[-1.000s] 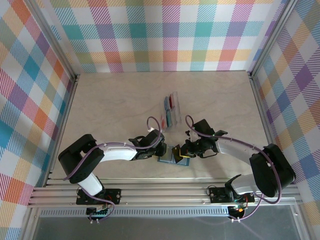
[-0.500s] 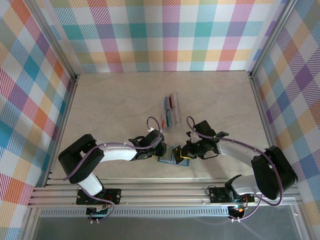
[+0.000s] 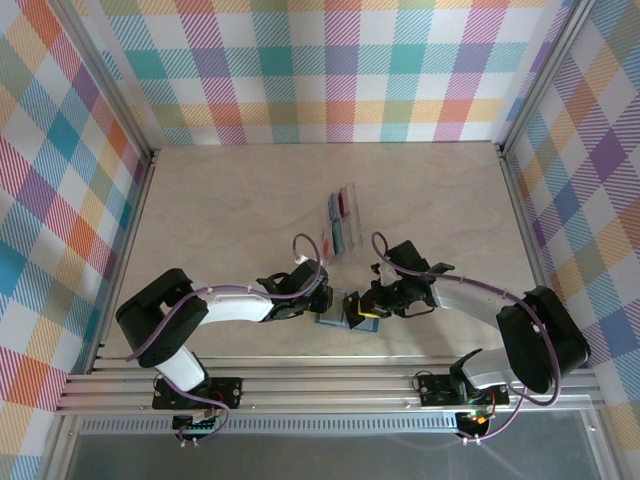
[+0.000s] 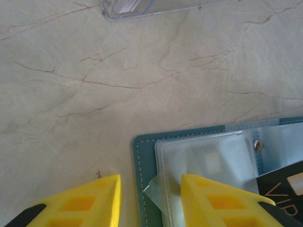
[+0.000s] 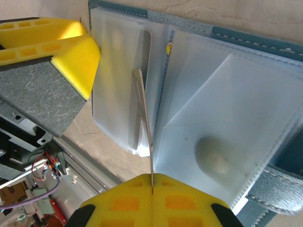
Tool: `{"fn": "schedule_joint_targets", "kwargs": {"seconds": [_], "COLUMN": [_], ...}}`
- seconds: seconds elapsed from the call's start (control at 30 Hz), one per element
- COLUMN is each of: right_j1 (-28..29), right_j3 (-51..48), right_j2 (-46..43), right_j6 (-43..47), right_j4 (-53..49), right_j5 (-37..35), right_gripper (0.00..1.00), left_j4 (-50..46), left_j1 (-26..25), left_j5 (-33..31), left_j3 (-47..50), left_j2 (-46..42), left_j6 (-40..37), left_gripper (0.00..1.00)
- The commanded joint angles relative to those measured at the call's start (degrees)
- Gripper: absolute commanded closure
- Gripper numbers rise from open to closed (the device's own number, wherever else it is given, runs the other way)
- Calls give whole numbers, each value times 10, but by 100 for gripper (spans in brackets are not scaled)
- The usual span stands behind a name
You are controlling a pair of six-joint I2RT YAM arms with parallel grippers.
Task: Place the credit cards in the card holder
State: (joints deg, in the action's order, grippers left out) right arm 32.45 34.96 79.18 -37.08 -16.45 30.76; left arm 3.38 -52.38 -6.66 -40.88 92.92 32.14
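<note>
Card holder (image 4: 144,165) open — yellow-black card (image 4: 284,187) pinched in right gripper (image 5: 152,187)

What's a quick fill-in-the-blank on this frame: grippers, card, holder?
1. The right gripper is ___ on a thin card, seen edge-on.
2. The card holder lies ___ on the table, with its clear sleeves showing.
3. One finger of the left gripper is over a sleeve, the other over the bare ___.
Missing words: shut; open; table.
</note>
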Motion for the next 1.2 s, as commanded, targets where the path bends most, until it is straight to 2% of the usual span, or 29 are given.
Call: {"fn": "schedule_joint_targets", "kwargs": {"seconds": [0.0,0.3,0.5,0.8,1.17], "right_j1": [3,3,3,15,30], "right_j3": [5,0,-24,-76,-76], "right_j2": [15,27,51,40,71], "right_j6": [-13,-40,-93,-164,-172], "right_j4": [14,58,129,199,226], "right_j5": [15,-1,-9,-32,-48], "right_gripper": [100,100,100,100,100], "left_j4": [-40,-34,-28,-15,-7], "left_j1": [-4,-4,-4,-6,-20], "left_j5": [-11,-12,-9,-3,-6], "left_j3": [26,40,54,68,77], "left_j2": [1,-10,-14,-7,1], "left_j6": [8,13,17,25,35], "left_gripper": [62,63,63,65,67]}}
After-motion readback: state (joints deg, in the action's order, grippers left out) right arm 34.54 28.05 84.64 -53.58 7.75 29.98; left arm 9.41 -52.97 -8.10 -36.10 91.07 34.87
